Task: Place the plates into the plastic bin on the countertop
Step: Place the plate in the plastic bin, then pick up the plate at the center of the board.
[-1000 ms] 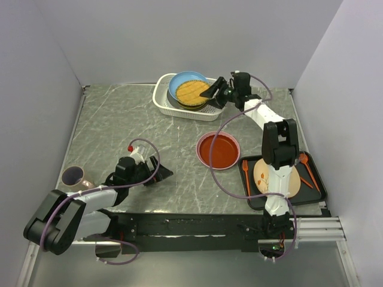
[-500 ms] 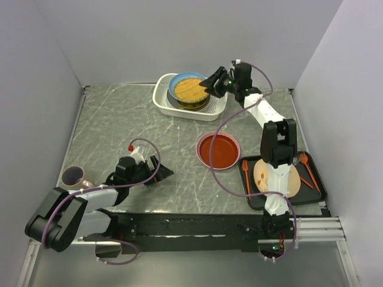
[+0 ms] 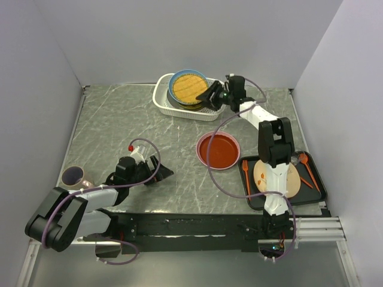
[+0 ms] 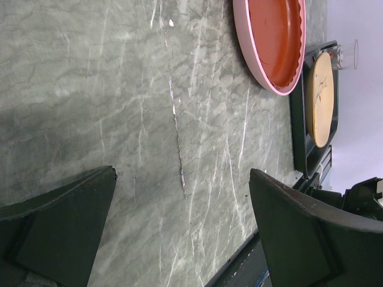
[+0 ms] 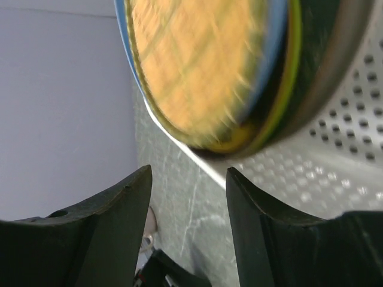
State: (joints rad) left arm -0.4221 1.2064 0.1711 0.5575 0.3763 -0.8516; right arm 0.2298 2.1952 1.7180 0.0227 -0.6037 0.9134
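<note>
our right gripper point(image 5: 187, 177) hangs at the right-hand rim of the plastic bin point(image 3: 160, 100), fingers spread with nothing between them. in the bin the woven straw plate point(image 3: 188, 88) lies on the blue plate point(image 3: 174, 80), over what may be a lime green one, blurred in the wrist view. the red plate point(image 3: 218, 149) sits on the countertop point(image 3: 131, 119), the cream plate point(image 3: 261, 175) on the black tray point(image 3: 317, 194). our left gripper point(image 4: 182, 176) rests low, spread wide, empty.
</note>
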